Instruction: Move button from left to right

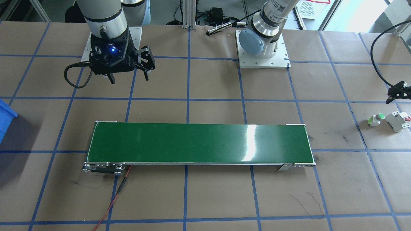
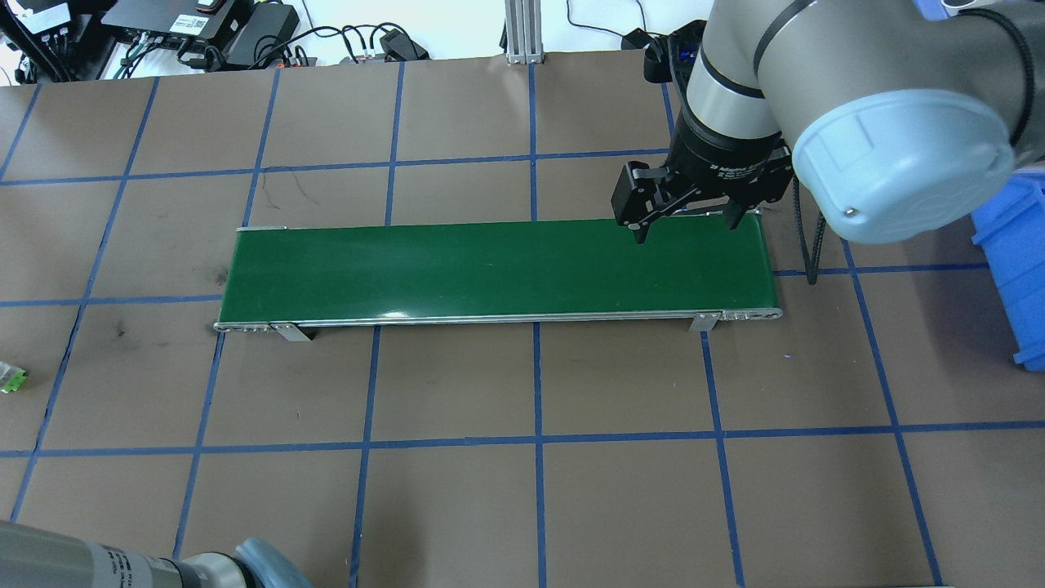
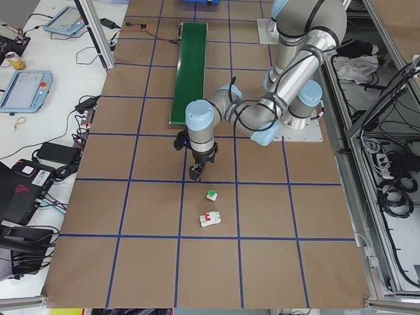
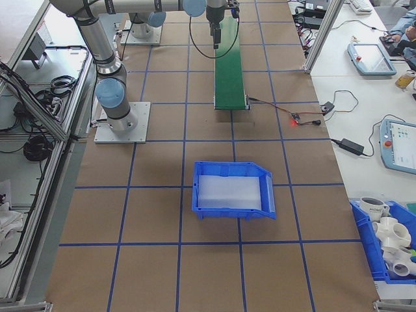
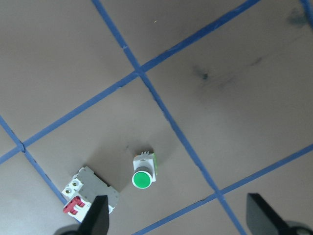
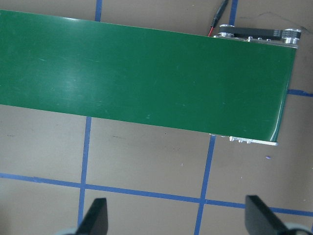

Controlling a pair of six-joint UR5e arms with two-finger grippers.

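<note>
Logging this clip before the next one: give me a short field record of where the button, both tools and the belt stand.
button: on the paper, green cap up, beside the circuit breaker, apart from it
left tool: open, above the button, holding nothing
right tool: open, empty, over the conveyor belt's end
belt: bare
bin: blue, empty

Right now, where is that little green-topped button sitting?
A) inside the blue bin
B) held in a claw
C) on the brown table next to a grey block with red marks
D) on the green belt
C: the button rests on the bare table beside the grey block, under the open left claw, which holds nothing.
</note>
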